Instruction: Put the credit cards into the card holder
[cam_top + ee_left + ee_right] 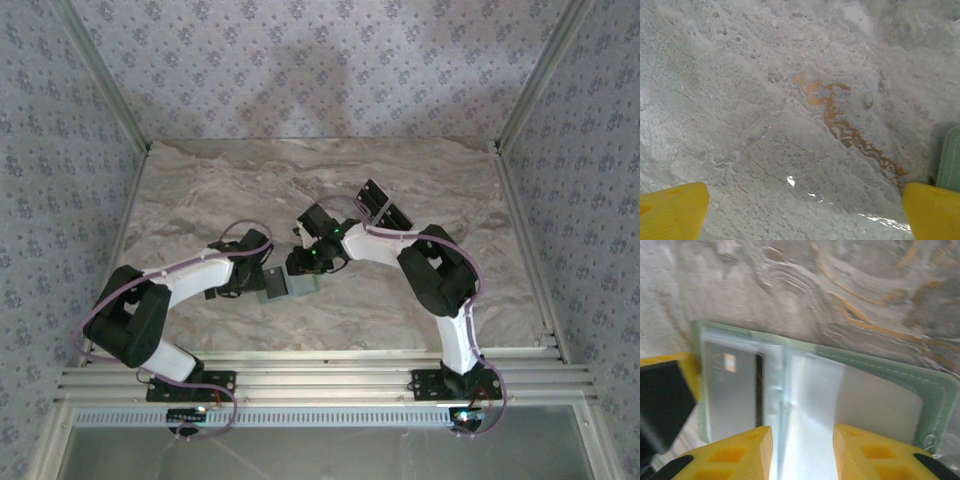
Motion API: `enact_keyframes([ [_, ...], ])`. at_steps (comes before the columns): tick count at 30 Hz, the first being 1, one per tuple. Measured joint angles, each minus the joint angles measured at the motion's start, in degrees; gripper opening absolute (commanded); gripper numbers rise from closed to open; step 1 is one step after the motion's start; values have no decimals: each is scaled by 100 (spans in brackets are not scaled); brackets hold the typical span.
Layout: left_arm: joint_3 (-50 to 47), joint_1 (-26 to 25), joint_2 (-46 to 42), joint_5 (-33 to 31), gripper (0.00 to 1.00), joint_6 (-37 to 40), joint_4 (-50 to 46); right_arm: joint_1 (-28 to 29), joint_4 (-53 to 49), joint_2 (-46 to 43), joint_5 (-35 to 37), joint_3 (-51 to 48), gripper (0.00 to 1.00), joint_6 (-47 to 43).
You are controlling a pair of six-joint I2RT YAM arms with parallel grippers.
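The card holder (pixel 880 367) lies open and flat mid-table (pixel 200 200) between the two arms, with a silver card (pixel 732 395) seemingly seated in one pocket. The right gripper (pixel 802 455) hovers just over the clear sleeve, jaws parted, gripping nothing. The left gripper (pixel 800 215) sits just beside the holder's edge — spread wide, empty. I'd say lift the right straight up, no dragging — that holder looks light enough to slide — with the left ready to pin it.

Pale green card holder (pixel 880 405), open and flat on the tabletop, middle fold between the right fingers (pixel 745 452), silvery credit card (pixel 732 400) in its left pocket
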Motion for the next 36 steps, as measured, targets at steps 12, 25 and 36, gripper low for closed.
enact_keyframes([
  [12, 219, 586, -809, 804, 100, 461, 146, 50, 562, -442, 107, -758, 39, 348],
  [25, -804, 485, -1366, 2369, 100, 378, 1574, 55, -33, -1414, 361, -575, 59, 271],
  [36, -1314, -85, -1495, 2487, 100, -103, 2435, -229, -549, -1705, 1156, -841, 61, -4],
])
